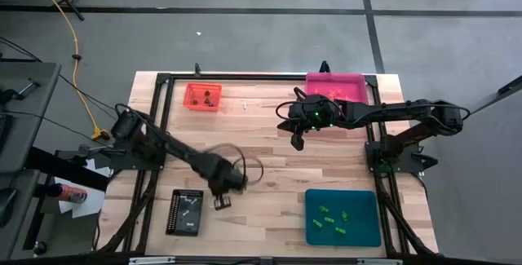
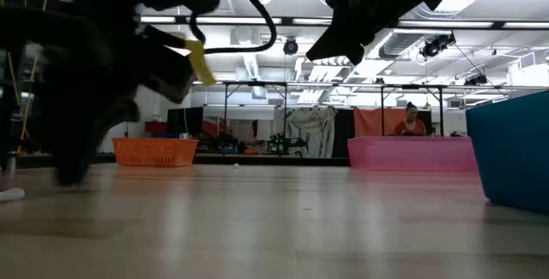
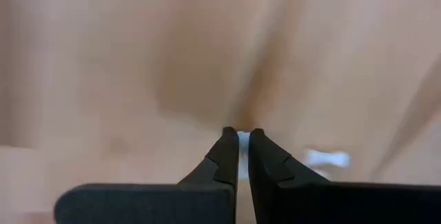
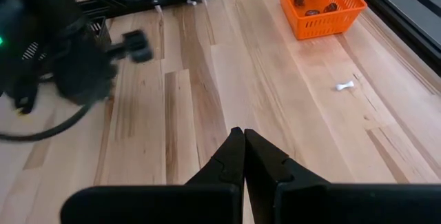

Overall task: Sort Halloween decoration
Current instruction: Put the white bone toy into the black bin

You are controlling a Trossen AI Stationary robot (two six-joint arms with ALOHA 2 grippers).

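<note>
Jaws of the left gripper (image 3: 238, 145) pinch a mostly hidden white trinket (image 3: 242, 140); right gripper (image 4: 244, 145) jaws together, empty.

Four trays sit on the table (image 1: 269, 147) — one orange (image 1: 201, 96), one pink (image 1: 336, 86), one teal (image 1: 343, 217), one black (image 1: 185, 210) — with about six green trinkets (image 1: 330, 219), roughly three dark brown ones (image 1: 207, 97), and two loose white pieces (image 1: 245, 104).
</note>
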